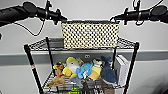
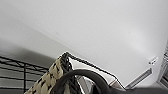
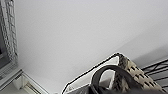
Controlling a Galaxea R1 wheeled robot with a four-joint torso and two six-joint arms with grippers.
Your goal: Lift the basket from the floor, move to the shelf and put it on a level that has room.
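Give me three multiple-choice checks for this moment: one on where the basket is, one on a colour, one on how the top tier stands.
1. Where is the basket?
A. on the floor beside the rack
B. at the top tier of the rack, between the two arms
C. on the tier with the plush toys

2. What colour is the basket's weave?
A. cream with dark gaps
B. bright red
C. plain blue

3. What lies on the tier below the basket?
A. nothing but bare wire
B. folded towels
C. plush toys

Answers: 1 B, the head view has it level with the top wire grid, the left arm and right arm at its ends; whether it already rests there I cannot tell. 2 A, the woven wall is cream under a dark rim. 3 C, coloured soft animals crowd that tier.
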